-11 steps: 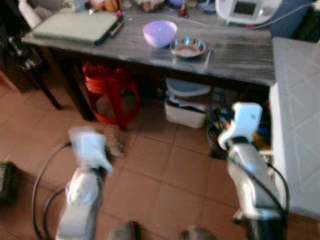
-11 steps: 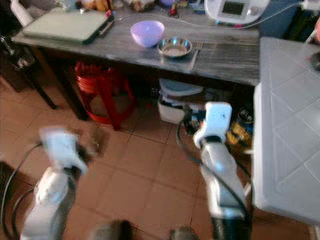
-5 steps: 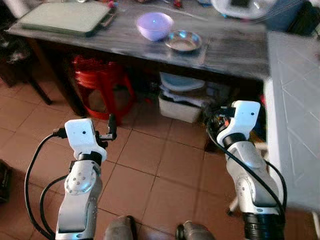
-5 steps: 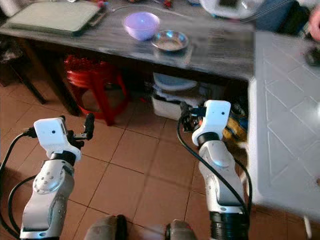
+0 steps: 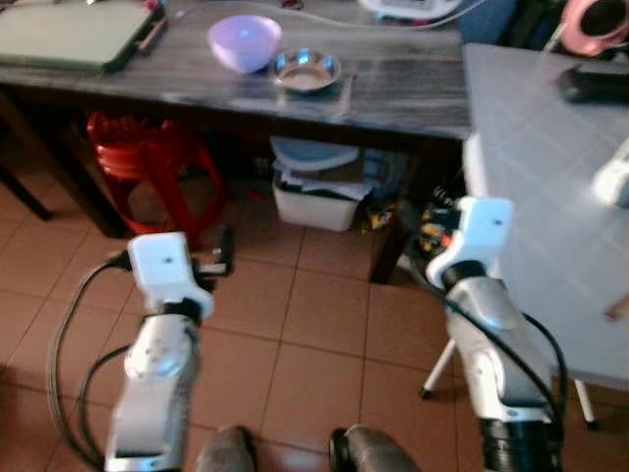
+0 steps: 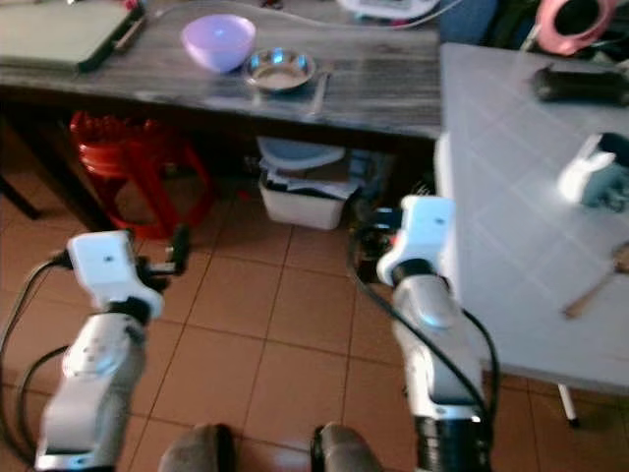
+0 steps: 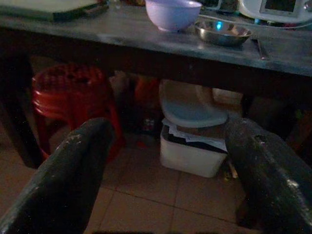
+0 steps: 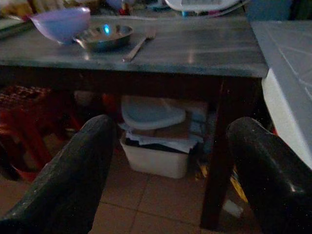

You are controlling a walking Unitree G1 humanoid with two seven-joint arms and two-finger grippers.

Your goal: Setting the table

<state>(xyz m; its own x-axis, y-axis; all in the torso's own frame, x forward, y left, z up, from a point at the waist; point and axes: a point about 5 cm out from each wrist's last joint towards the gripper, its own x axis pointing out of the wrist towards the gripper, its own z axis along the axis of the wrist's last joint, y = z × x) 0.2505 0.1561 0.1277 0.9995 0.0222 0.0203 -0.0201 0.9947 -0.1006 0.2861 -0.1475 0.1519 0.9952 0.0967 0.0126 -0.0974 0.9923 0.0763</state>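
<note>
A purple bowl [image 5: 244,41], a shallow metal bowl [image 5: 307,69] and a fork [image 8: 139,44] sit together on the dark grey wooden table [image 5: 403,93] ahead of me. Both arms are held just above table height over the tiled floor, well short of that table. My left gripper [image 7: 170,161] is open with nothing between its fingers [image 7: 73,170]. My right gripper [image 8: 170,161] is open too and holds nothing, with its fingers [image 8: 83,165] pointing toward the table's right leg.
A white tiled table [image 5: 531,197] stands close on my right, carrying a black object [image 5: 595,84], a white object [image 6: 590,177] and a wooden utensil [image 6: 595,285]. Under the grey table are a red stool [image 5: 147,162] and a white bin [image 5: 314,202]. A green board [image 5: 74,29] lies far left.
The view has swung right, bringing more of the white table into view. My left arm has come up and steadied; both grippers stay open and hold nothing.
</note>
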